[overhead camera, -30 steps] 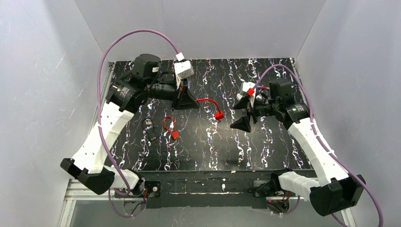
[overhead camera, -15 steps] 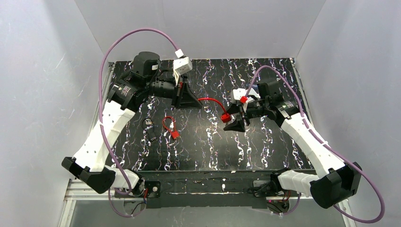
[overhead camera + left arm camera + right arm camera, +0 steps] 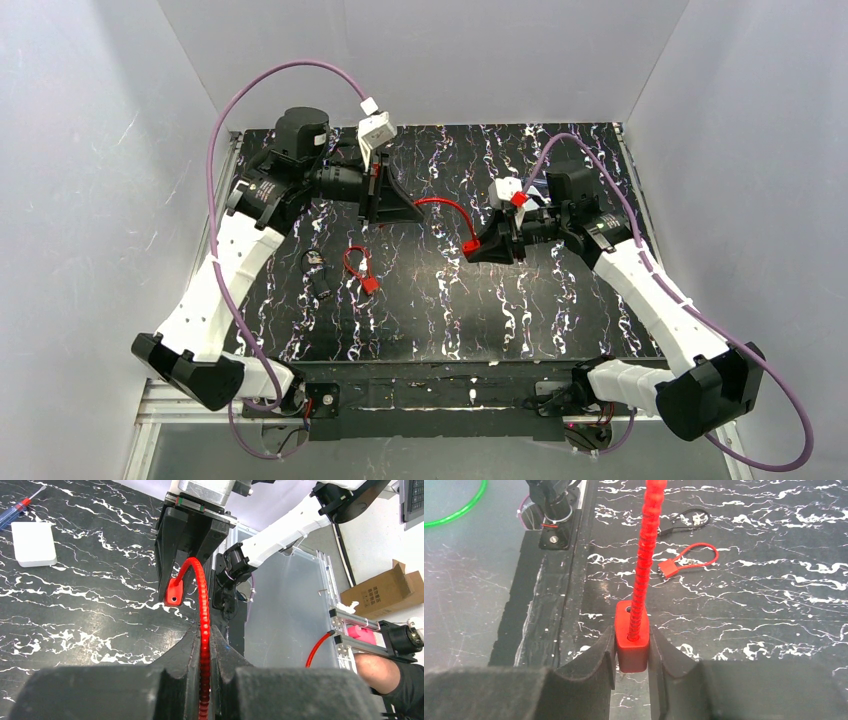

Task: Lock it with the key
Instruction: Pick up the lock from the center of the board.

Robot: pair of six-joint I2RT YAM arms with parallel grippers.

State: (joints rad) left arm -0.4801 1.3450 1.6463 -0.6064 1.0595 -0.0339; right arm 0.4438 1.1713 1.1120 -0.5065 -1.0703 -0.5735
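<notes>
A red seal hangs between my two grippers above the black marbled table (image 3: 560, 320). It is a beaded red strap (image 3: 445, 206) ending in a red lock block (image 3: 468, 248). My left gripper (image 3: 416, 208) is shut on the strap (image 3: 202, 605), which runs out between its fingers (image 3: 186, 655). The right gripper (image 3: 476, 249) is shut on the block (image 3: 631, 652), with its pads (image 3: 596, 662) pressed on both sides. From the block's top hole the strap (image 3: 645, 565) rises. The left wrist view shows the block (image 3: 172, 591) between the right gripper's fingertips (image 3: 187, 535). A key is out of view.
A second red seal (image 3: 360, 268), closed in a loop, lies left of centre on the table, next to a black loop (image 3: 318, 270). Both also show in the right wrist view, the red loop (image 3: 689, 560) and the black loop (image 3: 684, 520). A white box (image 3: 34, 542) lies on the table.
My right gripper has moved left to the red block and closed its wide-open jaws on it. The left gripper kept its hold on the strap and shifted slightly.
</notes>
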